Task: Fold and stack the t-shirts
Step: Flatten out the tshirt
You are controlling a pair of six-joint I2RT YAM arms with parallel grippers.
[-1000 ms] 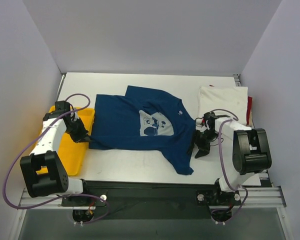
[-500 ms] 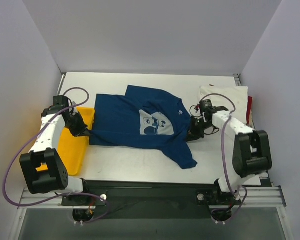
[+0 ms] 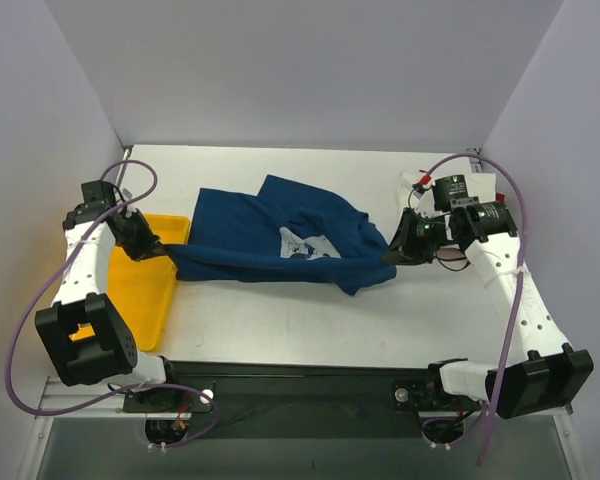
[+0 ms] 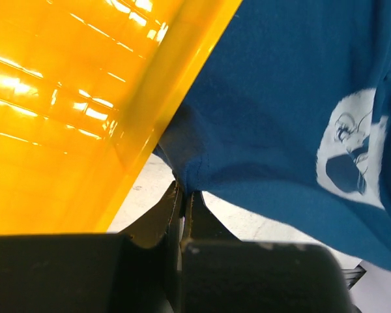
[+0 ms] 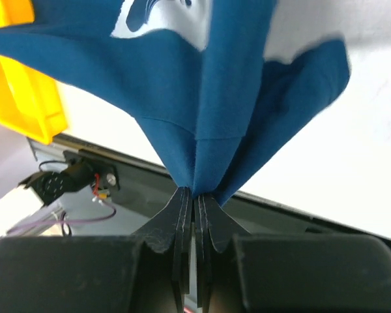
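Shirt (image 3: 270,225) hung clamped between left gripper (image 4: 182,194) and right gripper (image 5: 194,193); seemingly shallow pinches could slip under tension.

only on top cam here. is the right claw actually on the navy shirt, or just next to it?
Observer: On it. Right wrist view shows the right claw shut on a bunched fold of the navy t-shirt, with cloth pinched between the fingertips.
Operator: left side?
Observer: Left wrist view shows the left claw shut on a corner of the shirt's edge.
Operator: tray snagged?
Observer: Not gripped. The yellow tray has its wall running right beside the pinched corner. I can't tell whether the cloth touches it.
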